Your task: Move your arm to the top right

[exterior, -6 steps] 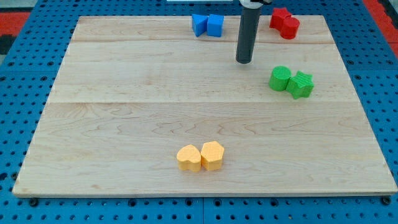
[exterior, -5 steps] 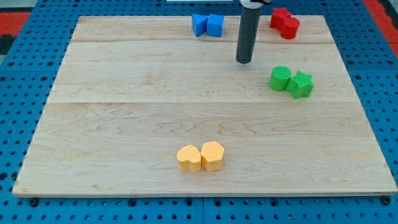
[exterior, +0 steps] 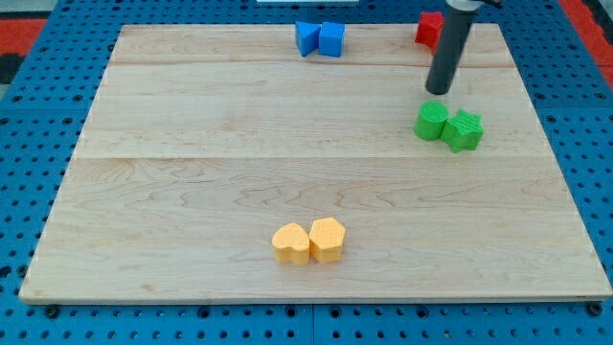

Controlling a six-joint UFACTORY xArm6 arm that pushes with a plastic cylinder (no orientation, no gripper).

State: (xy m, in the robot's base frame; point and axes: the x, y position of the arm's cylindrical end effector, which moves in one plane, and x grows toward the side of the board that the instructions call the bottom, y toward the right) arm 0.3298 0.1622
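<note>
I have no gripper, only a rod gripping nothing. My tip rests on the surface just above the green blocks, partly hiding the red blocks; the top right corner lies close beyond.

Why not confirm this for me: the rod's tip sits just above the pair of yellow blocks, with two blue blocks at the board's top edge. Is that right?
Not quite. In the camera view my tip sits just above the pair of green blocks, not the two yellow blocks, which lie near the wooden board's bottom. The two blue blocks are at the top edge, as stated.
</note>
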